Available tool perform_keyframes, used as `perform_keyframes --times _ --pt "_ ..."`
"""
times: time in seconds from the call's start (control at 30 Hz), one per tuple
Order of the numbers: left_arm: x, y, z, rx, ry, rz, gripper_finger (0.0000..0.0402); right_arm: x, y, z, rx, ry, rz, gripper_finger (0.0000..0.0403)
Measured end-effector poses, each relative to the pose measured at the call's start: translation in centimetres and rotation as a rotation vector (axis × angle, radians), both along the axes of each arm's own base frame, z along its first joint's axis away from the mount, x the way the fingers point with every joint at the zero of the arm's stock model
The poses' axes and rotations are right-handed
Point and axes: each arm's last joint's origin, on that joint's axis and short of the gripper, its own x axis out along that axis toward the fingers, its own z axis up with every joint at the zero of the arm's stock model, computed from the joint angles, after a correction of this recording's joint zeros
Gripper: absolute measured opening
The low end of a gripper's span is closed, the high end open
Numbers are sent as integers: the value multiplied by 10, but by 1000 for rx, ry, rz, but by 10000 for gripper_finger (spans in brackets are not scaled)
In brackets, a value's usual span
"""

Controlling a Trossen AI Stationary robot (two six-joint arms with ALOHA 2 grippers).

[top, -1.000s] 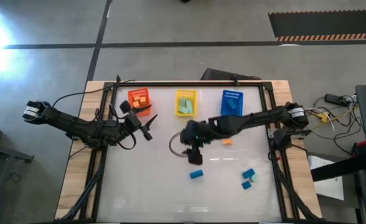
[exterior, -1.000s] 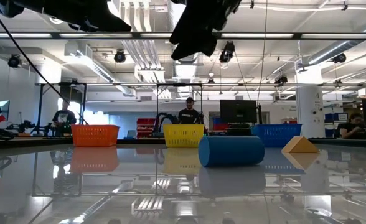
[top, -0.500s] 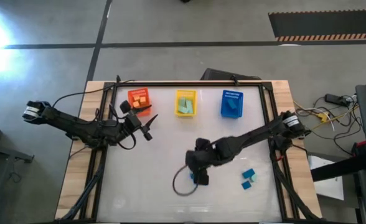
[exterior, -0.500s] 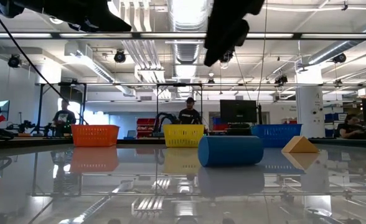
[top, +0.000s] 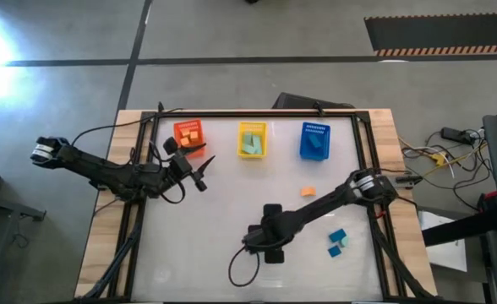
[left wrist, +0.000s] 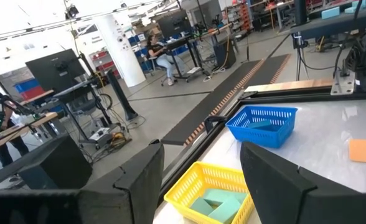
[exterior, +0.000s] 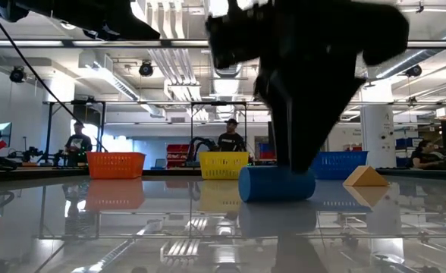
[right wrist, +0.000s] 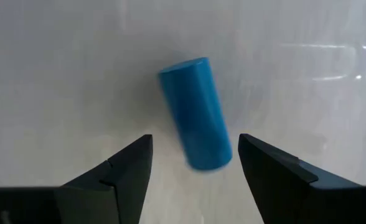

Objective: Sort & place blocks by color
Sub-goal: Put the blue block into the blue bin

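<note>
Right gripper is down at the table's near middle, over the blue cylinder. Fingers spread wide, nothing held. Wrist view: cylinder lies on its side on the white table, tilted, partly between the two fingertips; contact can't be judged. In the low view the right arm stands right behind the cylinder. From above the arm covers it.

Left gripper hangs near the orange bin at the table's far left. Fingers apart, empty. Its wrist camera looks across at the yellow bin and blue bin.

Blocks:
- Orange bin: orange blocks inside.
- Yellow bin: teal blocks inside, also seen from the left wrist.
- Blue bin: blue block inside.
- Loose orange block on the table, between the blue bin and the right arm, apart from both. Shows as a wedge in the low view and flat in the left wrist view.
- Loose cluster at the near right: blue block touching or just beside a teal block, another blue piece just beside. Well apart from the right gripper.

Room behind: people at benches beyond the table.
</note>
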Motion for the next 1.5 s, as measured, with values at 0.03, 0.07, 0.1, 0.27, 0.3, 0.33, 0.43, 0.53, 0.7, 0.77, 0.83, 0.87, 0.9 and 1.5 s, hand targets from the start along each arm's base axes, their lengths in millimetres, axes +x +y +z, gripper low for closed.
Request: perform_keyframes --times 0.03,0.07,0.1,0.27,0.3,0.33,0.43,0.53,0.7,0.77,0.83,0.87,0.9,1.5 --pt "0 0 0 -1 -3 0 196 2 -1 -5 -7 10 5 228" --pt "0 0 1 -1 -4 0 196 3 -2 -11 -13 23 12 228" --pt "0 0 1 -1 -4 0 196 4 -4 -15 -17 34 15 228" --pt "0 0 0 0 -1 0 196 7 -7 -23 -14 52 26 207" --pt "0 0 0 0 -1 0 196 8 -8 -23 -12 50 22 198" --pt "0 0 0 0 -2 0 196 8 -8 -23 -15 44 17 186" --pt "0 0 0 0 -1 0 196 9 -10 -22 -14 44 0 143" --pt "0 0 0 0 -1 0 196 9 -12 -22 -9 45 4 118" --pt "0 0 1 0 -4 0 196 10 -22 -12 37 57 -5 118" --pt "0 0 0 0 -2 0 196 8 -31 0 38 49 -15 117" --pt "0 0 0 0 -2 0 196 4 -43 16 24 49 -28 117" --pt "0 0 0 0 -1 0 196 2 -50 24 12 52 -40 117" --pt "0 0 0 0 -1 0 196 -2 -58 34 -4 52 -57 117" --pt "0 0 -1 1 1 0 196 -129 -293 134 -124 -3 -1115 117"
